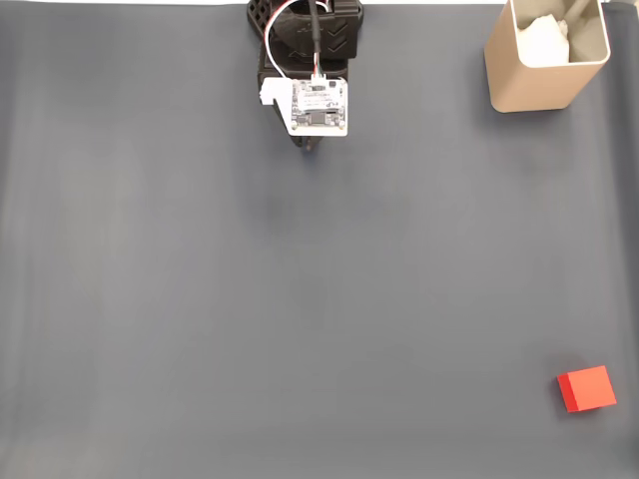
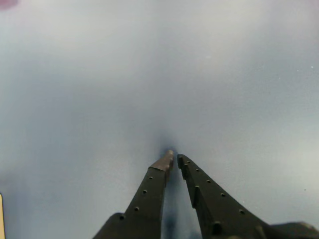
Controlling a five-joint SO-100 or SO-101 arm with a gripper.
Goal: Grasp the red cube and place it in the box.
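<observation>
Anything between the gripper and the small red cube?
Nothing: fixed view shows bare dark grey mat between gripper and small red cube.

The arm [image 1: 310, 60] sits folded, its tool [image 2: 174, 158] pointing down with fingertips nearly touching.

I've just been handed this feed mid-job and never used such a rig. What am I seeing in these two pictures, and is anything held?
The fixed view looks straight down on a dark grey table. The black arm with a white circuit board sits at the top edge. The red cube lies alone near the bottom right corner; the tan box stands at the top right, with something pale and crumpled inside. The wrist view comes from a camera riding on the arm: the two dark prongs are the gripper, tips nearly together just above the bare table, with nothing between them. So nothing is held, and the cube is far from the arm.
</observation>
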